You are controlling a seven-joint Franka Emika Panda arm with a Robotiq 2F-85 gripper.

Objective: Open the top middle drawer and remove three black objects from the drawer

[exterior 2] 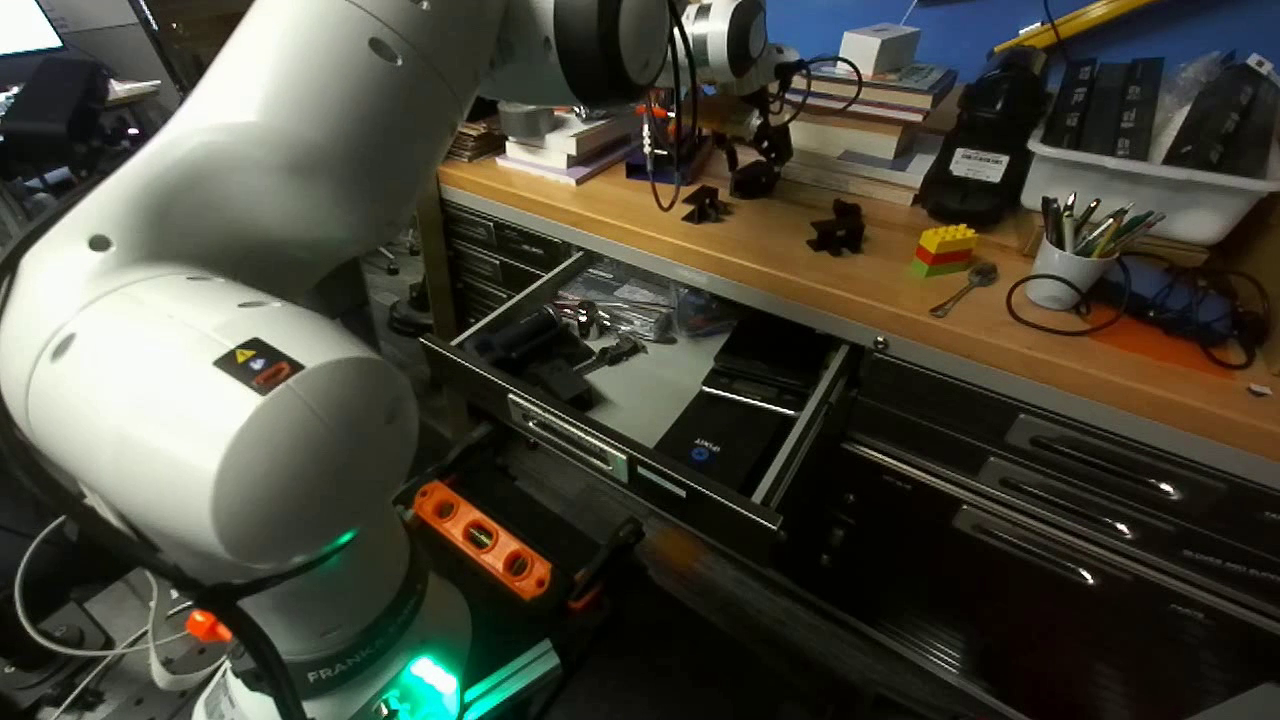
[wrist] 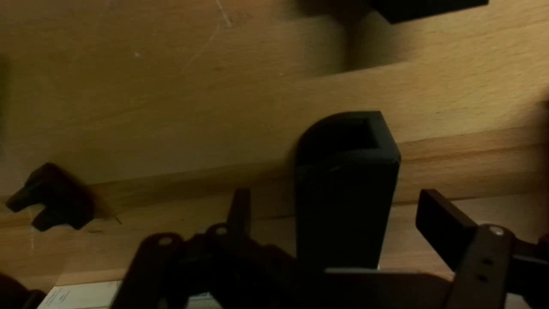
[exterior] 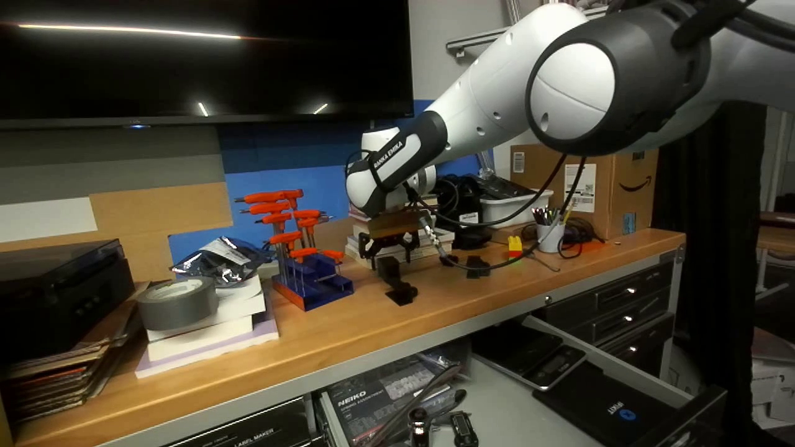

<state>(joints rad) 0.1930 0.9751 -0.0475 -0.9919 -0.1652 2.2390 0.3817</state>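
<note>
The top middle drawer is pulled open; its front (exterior 2: 570, 440) and its pale floor (exterior: 515, 403) show. Small matte-black objects stand on the wooden bench top. A tall hollow black block (wrist: 343, 206) stands between my spread fingers in the wrist view, with gaps on both sides; it also shows under the gripper in both exterior views (exterior: 388, 268) (exterior 2: 752, 182). A notched black object (wrist: 55, 197) lies to its left in the wrist view and also shows in an exterior view (exterior 2: 838, 232). Another black object (exterior 2: 705, 205) sits nearer the bench edge. My gripper (exterior: 390, 247) is open and points down.
A red-and-blue tool rack (exterior: 313, 279) and stacked books (exterior: 428, 245) stand close to the gripper. A toy brick stack (exterior 2: 944, 250), spoon (exterior 2: 965, 288) and pen cup (exterior 2: 1068, 275) are farther along the bench. The drawer holds a scale (exterior: 556, 366), an iFixit case (exterior 2: 725, 430) and tools.
</note>
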